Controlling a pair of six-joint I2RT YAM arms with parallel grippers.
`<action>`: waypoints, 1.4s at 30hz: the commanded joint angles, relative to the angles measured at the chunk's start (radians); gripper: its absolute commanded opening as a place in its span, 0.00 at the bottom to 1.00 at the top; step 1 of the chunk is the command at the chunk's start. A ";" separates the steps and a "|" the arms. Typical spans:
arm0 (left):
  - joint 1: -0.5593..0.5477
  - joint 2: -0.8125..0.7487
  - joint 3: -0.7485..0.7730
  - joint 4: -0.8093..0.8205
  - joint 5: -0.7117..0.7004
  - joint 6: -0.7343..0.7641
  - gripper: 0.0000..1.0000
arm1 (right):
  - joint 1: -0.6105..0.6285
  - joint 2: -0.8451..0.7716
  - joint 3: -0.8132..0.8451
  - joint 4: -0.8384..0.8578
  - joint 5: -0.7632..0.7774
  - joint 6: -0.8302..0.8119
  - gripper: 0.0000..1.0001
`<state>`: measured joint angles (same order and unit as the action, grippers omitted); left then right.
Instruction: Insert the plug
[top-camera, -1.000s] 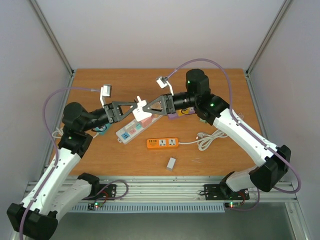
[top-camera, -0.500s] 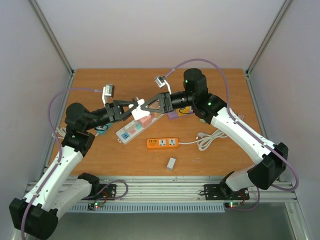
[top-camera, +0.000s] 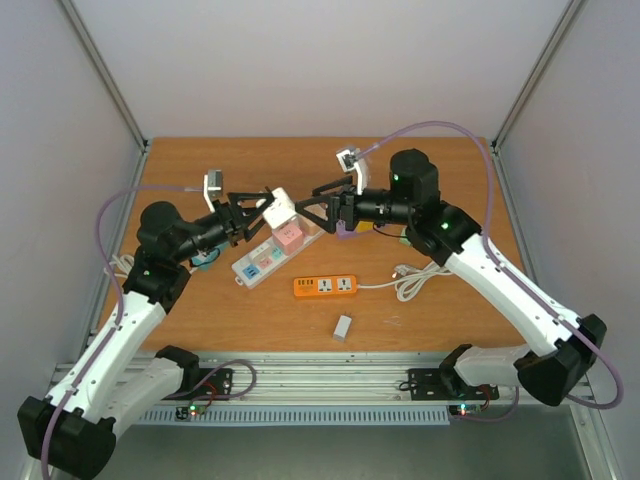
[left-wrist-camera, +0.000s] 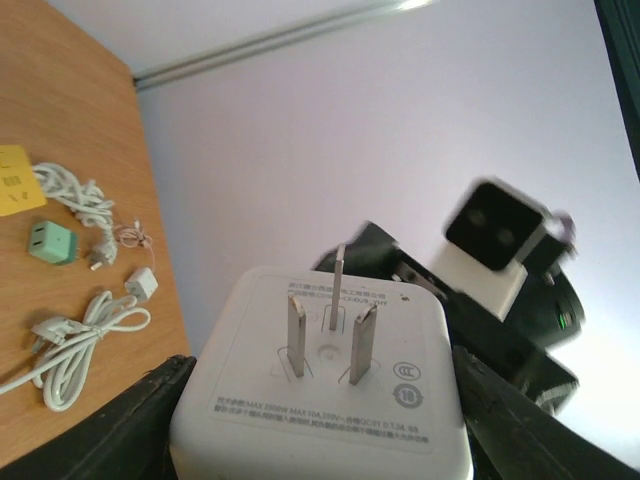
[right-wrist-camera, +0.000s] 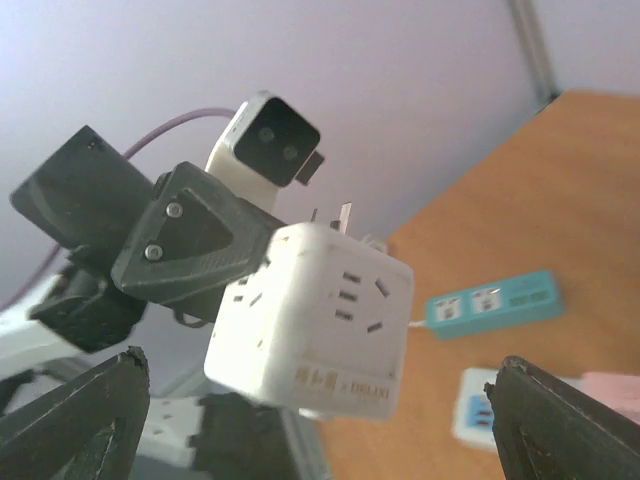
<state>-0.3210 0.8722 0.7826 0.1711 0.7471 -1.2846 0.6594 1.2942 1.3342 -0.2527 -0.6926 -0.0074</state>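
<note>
- The left tool (top-camera: 266, 208) was clamped on the white cube plug (top-camera: 283, 206) and held it raised above the desk (top-camera: 440, 170), near the middle.
- From the left wrist, the plug's 3 prongs (left-wrist-camera: 325, 335) pointed back at the wrist. Its socket face therefore looked outward, toward 3 o'clock as seen from overhead.
- The right tool (top-camera: 315, 205) hung just beside the cube at 3 o'clock. Its fingers were spread wide apart with nothing between them, and they did not touch the cube.
- The pink-and-blue power strip (top-camera: 272, 252) lay on the desk at 6 o'clock from the cube. An orange strip (top-camera: 325, 287) lay farther off at 5 o'clock.
- To my eye the prongs faced the wrong way for a straight push into a strip, so the step in hand looked like a hand-over.
- Done well, the right tool would close squarely on 2 flat sides of the cube, clear of the prongs. The left tool would let go only once that hold was firm.
- After that, the 3 prongs should line up with a matching 3-hole socket and go in straight, without tilt.
- The strip looked light and might slide, so the free tool could steady it.
</note>
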 joint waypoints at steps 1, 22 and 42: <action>0.000 -0.005 0.033 -0.045 -0.157 -0.085 0.37 | 0.046 -0.049 -0.063 0.059 0.260 -0.197 0.93; 0.000 -0.047 0.060 -0.017 -0.315 -0.504 0.35 | 0.231 0.196 -0.122 0.687 0.495 -0.510 0.96; 0.001 -0.074 0.127 -0.288 -0.312 -0.303 0.83 | 0.118 0.122 -0.003 0.220 0.307 -0.535 0.35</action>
<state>-0.3214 0.8219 0.8387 -0.0059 0.4343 -1.7550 0.8600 1.4990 1.2881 0.1699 -0.2844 -0.5446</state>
